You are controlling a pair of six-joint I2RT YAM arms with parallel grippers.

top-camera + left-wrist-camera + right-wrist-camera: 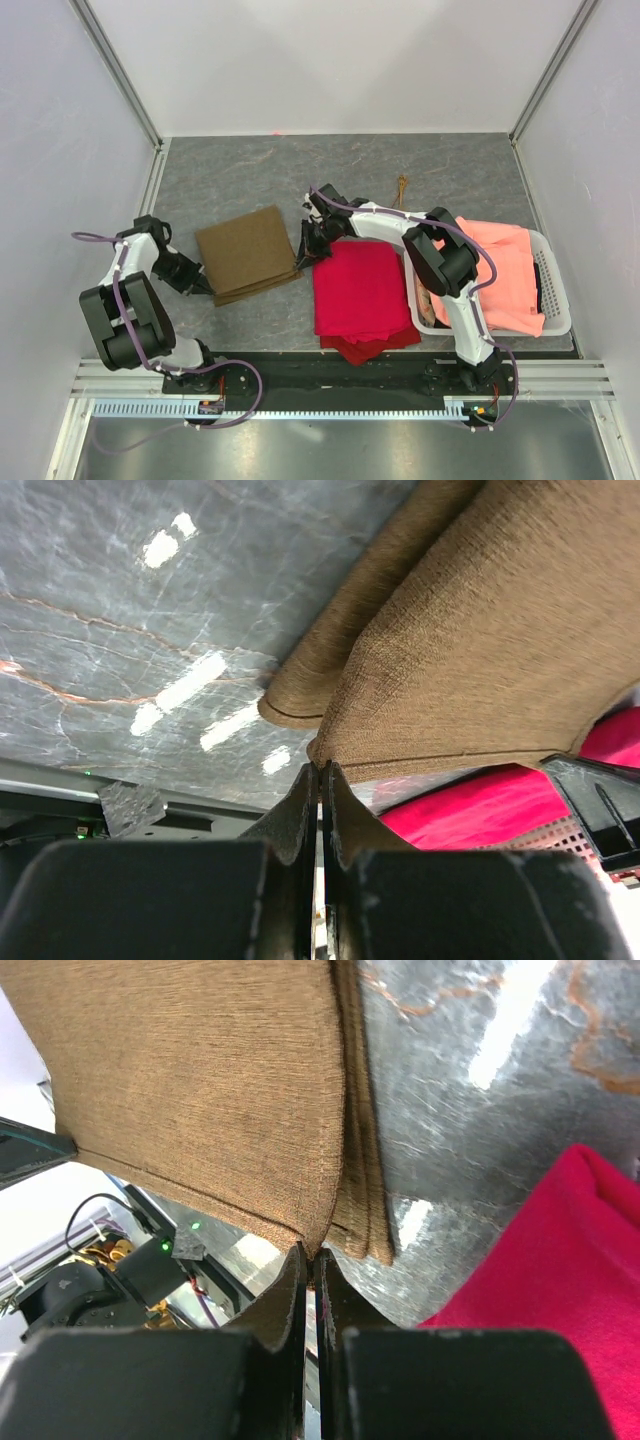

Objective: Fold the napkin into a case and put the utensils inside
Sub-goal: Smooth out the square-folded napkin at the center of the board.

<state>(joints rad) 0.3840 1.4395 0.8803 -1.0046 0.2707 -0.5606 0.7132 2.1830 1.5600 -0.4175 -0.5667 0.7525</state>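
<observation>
Nearest in the overhead view: left arm (125, 320) and right arm (445, 262), black-and-white elbows rising from the near edge of the grey marbled table (300, 170). Left of centre lies the napkin (248, 252), olive-brown, a folded rectangle with stacked edges along its near side. The left gripper (205, 287) is at its near left corner, the right gripper (306, 250) at its near right corner. Just beside the napkin is a red cloth (360, 290); further right, a salmon-orange cloth (500, 265) drapes over a white basket (560, 305). The utensils (402, 188) show as a small gold glint on the far part of the table, well apart from the napkin and too small to count or sort. Left wrist view: fingers pressed together, pinching the corner of an upper napkin layer that lifts clear of a rolled lower fold. Red cloth and table show beyond. Right wrist view: fingers likewise pressed together on a napkin corner, with several layered edges visible alongside. Progress, as judged: early folds look done, but the cloth is not yet a narrow case, and the utensils are not yet inside. Unclear: the number of layers, whether any pocket opening exists, and what the basket holds under its cloth.
</observation>
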